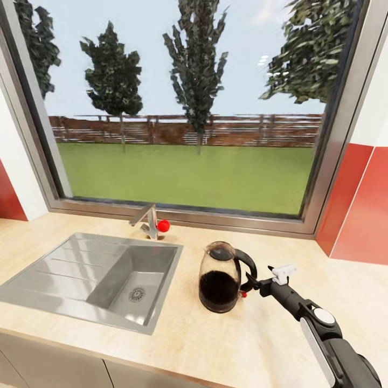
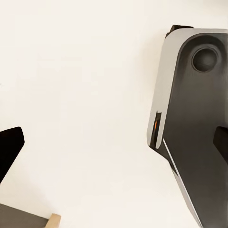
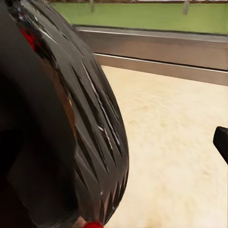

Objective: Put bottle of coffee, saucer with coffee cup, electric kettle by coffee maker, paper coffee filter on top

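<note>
From the head camera, one kettle stands upright on the desk, just right of the one sink. It is clear glass, dark in its lower half, with a black looped handle turned toward the right arm. The right tool sits at that handle, its tip touching or wrapped round the loop; whether it is clenched on the handle cannot be told from here. A white block sits on top of the wrist, and the black and white arm runs back to the lower right corner. One tap with one red knob stands behind the sink basin, which has a round drain and a ribbed draining board on its left. One large window sits behind the desk, with four trees, a lawn and a fence outside. Red and white wall panels lie at both sides.

The left wrist camera shows a pale plain surface, two black fingers of the left tool, one at each side edge, and a grey and black part of the robot's body. The left tool's state cannot be told.

The right wrist camera is very close to the kettle's ribbed black handle. One dark fingertip shows apart from it, over the bare desk, with the window frame beyond.
</note>
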